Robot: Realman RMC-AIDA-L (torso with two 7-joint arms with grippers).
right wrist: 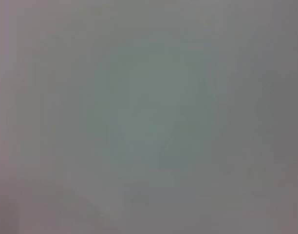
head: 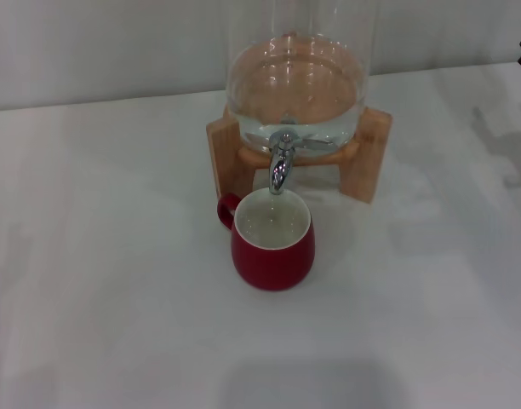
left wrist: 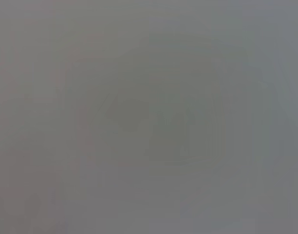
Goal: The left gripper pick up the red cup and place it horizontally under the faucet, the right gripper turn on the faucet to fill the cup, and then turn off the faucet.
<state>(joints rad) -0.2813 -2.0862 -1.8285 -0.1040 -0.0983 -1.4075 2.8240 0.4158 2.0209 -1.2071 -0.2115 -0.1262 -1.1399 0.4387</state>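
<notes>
Clear glass dispenser (head: 296, 85) — round-bodied, partly filled with water, resting in a light wooden stand (head: 373, 153), on a plain white table (head: 99, 273) — pale wall behind.

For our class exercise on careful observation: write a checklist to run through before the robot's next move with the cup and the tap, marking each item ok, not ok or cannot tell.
1. Red cup stands upright under the faucet: ok.
2. Spout sits over the cup's opening: ok.
3. Water in the glass dispenser: ok.
4. Water flowing now: cannot tell.
5. Cup filled: cannot tell.
6. Left and right grippers' positions: cannot tell, neither identifiable in any view.
</notes>
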